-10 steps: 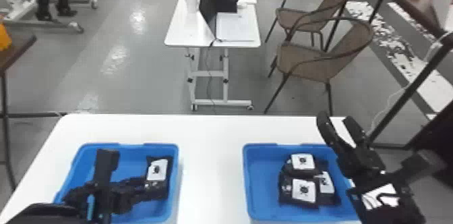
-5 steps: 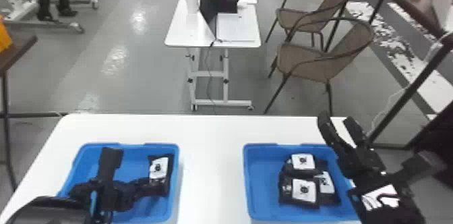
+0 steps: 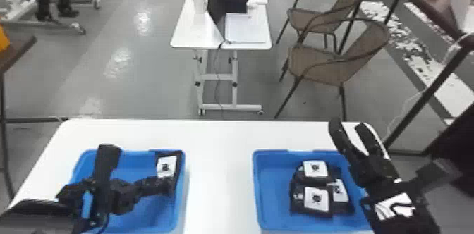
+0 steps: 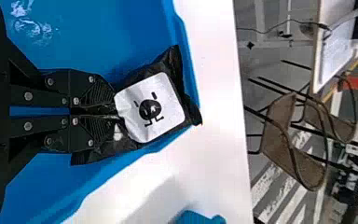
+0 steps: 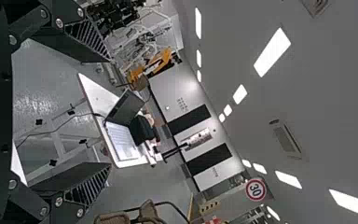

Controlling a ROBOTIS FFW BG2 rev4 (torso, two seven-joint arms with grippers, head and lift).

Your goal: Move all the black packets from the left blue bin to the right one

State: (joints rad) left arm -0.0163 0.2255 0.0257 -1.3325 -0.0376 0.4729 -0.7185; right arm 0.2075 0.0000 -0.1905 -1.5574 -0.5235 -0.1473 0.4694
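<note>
Head view: a black packet [image 3: 166, 167] lies along the three o'clock wall of the left blue bin [image 3: 137, 215], its long axis running roughly twelve to six. The left gripper [image 4: 113, 108], pointing at three o'clock, pinches its six o'clock half. From there the right blue bin [image 3: 273, 187], holding three packets [image 3: 316, 198], sits at three o'clock across the desk [image 3: 218, 166], so a lift over the wall should come first. The right gripper [image 3: 349, 126] hangs spread by that bin's one o'clock corner.
</note>
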